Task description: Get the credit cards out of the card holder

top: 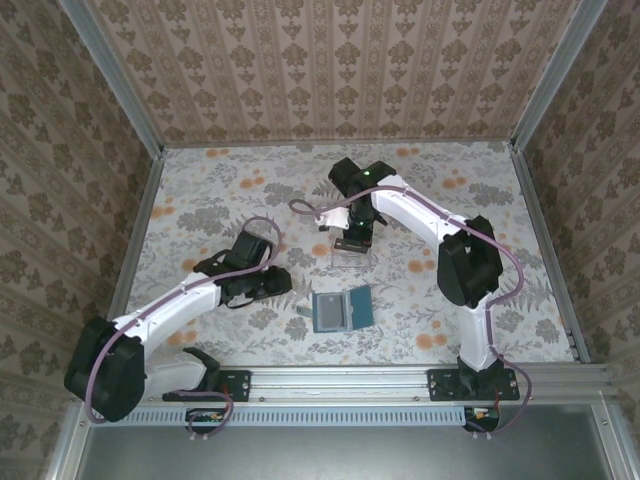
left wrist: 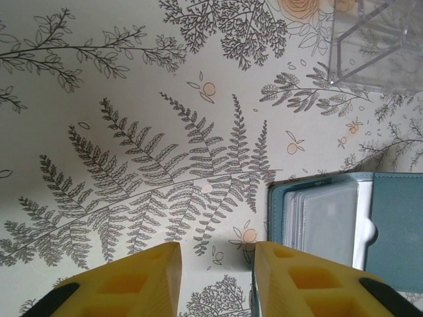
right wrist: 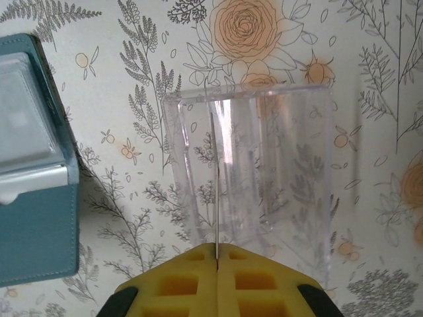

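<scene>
Right jaws pinch what looks like a thin card (right wrist: 216,172) edge-on above the clear box (right wrist: 277,165). Left jaws, partly apart and empty, hover beside the open card holder (left wrist: 396,224) on the bench (left wrist: 99,79). Its clear plastic sleeves are empty, I judge.

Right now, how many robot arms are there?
2: the left arm, reaching just left of the card holder, and the right arm, bent over the clear box.
</scene>
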